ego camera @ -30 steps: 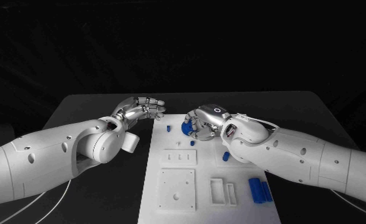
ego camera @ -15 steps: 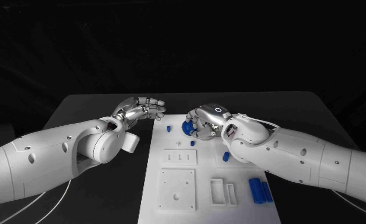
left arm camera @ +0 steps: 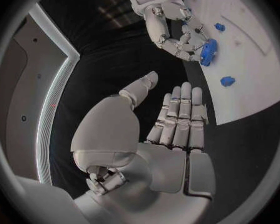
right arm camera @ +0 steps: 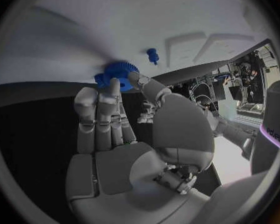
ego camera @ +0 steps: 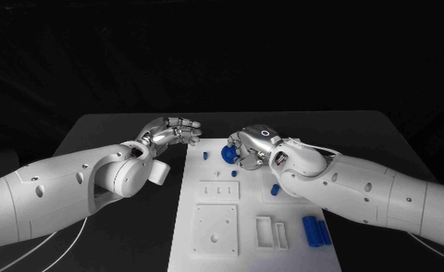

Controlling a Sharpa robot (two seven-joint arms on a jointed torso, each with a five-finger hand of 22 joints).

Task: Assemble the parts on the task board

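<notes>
The white task board [ego camera: 215, 228] lies in the middle of the black table. My right hand [ego camera: 249, 149] is over its far end, fingertips pinching a blue gear [ego camera: 228, 154] that sits at the board's surface. The right wrist view shows the gear [right arm camera: 118, 73] between the thumb and fingertips of that hand [right arm camera: 115, 129]. My left hand [ego camera: 172, 132] hovers over the table just left of the board's far corner. In the left wrist view this hand [left arm camera: 171, 129] holds nothing, its fingers straight. The gear [left arm camera: 208, 50] also shows there.
Small blue pegs stand on the board: one [ego camera: 205, 155] near the far left edge, one [ego camera: 233, 173] beside the gear, one [ego camera: 274, 189] mid-board. Two longer blue parts [ego camera: 314, 230] lie at the near right. White recessed blocks [ego camera: 218, 190] occupy the board's near half.
My right hand has edged slightly to the right with the gear at its fingertips. The left hand has stayed where it was.
</notes>
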